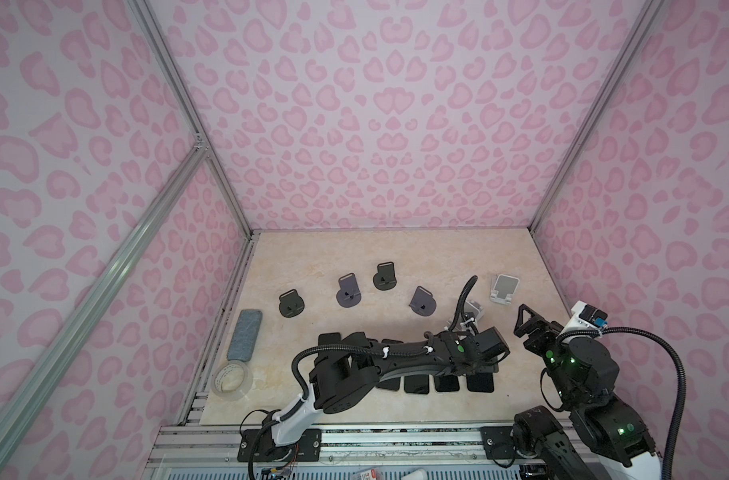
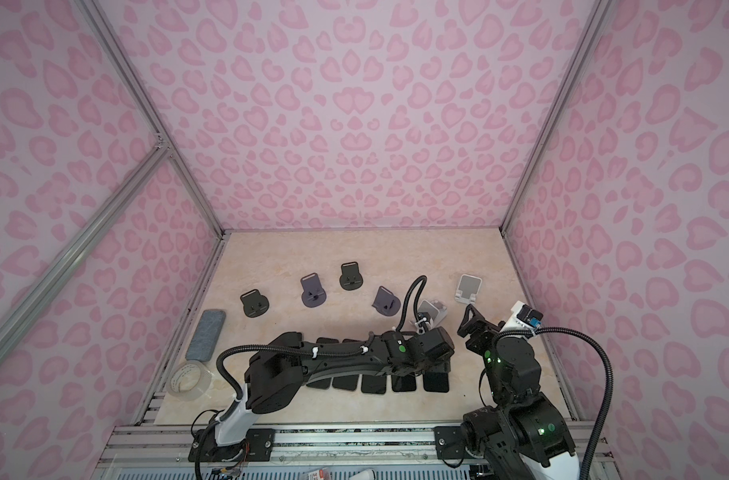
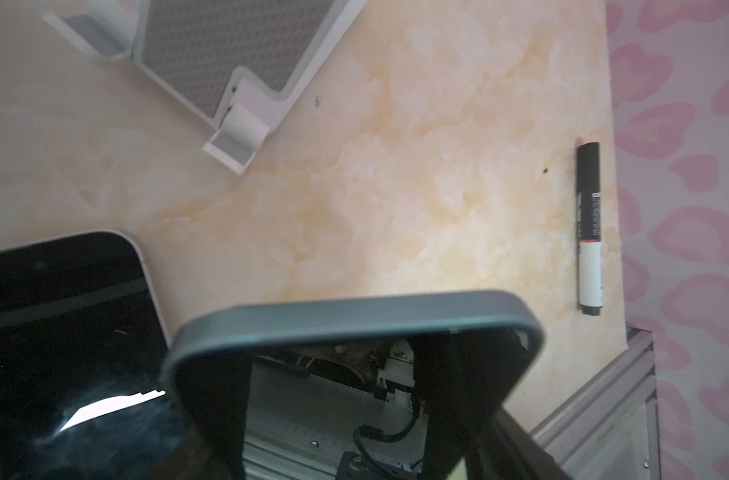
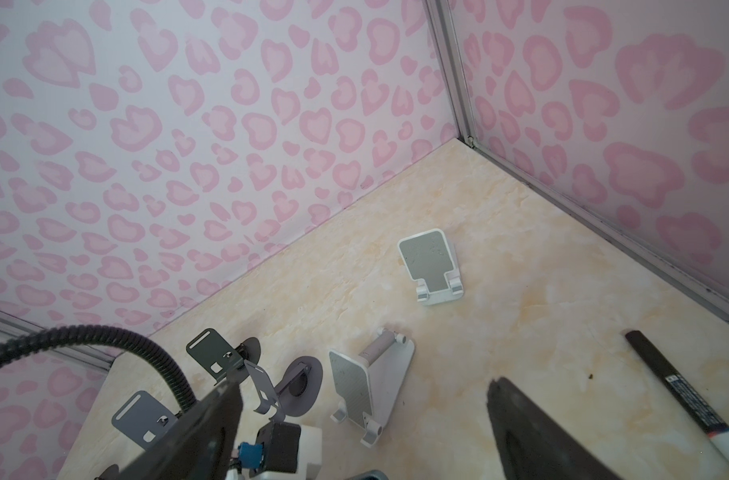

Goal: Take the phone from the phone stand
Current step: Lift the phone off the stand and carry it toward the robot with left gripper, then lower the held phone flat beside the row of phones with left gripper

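A grey-edged phone is clamped between the dark fingers of my left gripper, above the table and clear of the white phone stand. That stand is empty and sits just beyond my left wrist in both top views, where the wrist hides the held phone. My right gripper hangs open and empty above the table, right of the same stand. In a top view the right gripper points toward the back.
A second white stand is farther back. Several dark stands line the middle. Several phones lie flat in a row under the left arm. A marker pen lies by the right wall. A tape roll and grey pad are left.
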Robot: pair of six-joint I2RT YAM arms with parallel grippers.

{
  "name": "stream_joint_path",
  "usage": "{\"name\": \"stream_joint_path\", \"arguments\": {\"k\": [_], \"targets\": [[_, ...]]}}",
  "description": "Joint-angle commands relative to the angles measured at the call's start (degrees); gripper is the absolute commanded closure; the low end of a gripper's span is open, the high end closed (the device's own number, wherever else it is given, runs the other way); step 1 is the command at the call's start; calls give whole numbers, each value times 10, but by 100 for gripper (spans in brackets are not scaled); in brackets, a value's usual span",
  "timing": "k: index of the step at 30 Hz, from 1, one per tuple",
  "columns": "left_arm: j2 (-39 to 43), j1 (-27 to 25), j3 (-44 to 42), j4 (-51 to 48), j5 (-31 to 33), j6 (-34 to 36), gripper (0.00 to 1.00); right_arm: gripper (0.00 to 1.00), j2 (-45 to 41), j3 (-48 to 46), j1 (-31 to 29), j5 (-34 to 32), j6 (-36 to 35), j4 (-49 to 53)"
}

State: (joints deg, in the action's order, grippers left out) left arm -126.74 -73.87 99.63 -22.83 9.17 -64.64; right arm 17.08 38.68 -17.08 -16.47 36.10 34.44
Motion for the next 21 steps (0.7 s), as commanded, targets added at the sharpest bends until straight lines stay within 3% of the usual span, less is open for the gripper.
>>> {"name": "stream_joint_path", "arguments": {"k": [1, 11, 16, 21], "targets": [[-11, 0, 9, -1, -8, -26, 48, 6, -18, -16, 1, 6, -3, -5], [-47, 2, 45, -46, -18, -45, 46, 7, -59, -24, 1, 10, 19, 51], [-71, 2, 67, -92, -20, -70, 45, 6, -52, -8, 1, -14, 13, 76], [-82, 3, 71, -100, -17, -82, 45, 6, -39, -11, 1, 4, 20, 72]]}}
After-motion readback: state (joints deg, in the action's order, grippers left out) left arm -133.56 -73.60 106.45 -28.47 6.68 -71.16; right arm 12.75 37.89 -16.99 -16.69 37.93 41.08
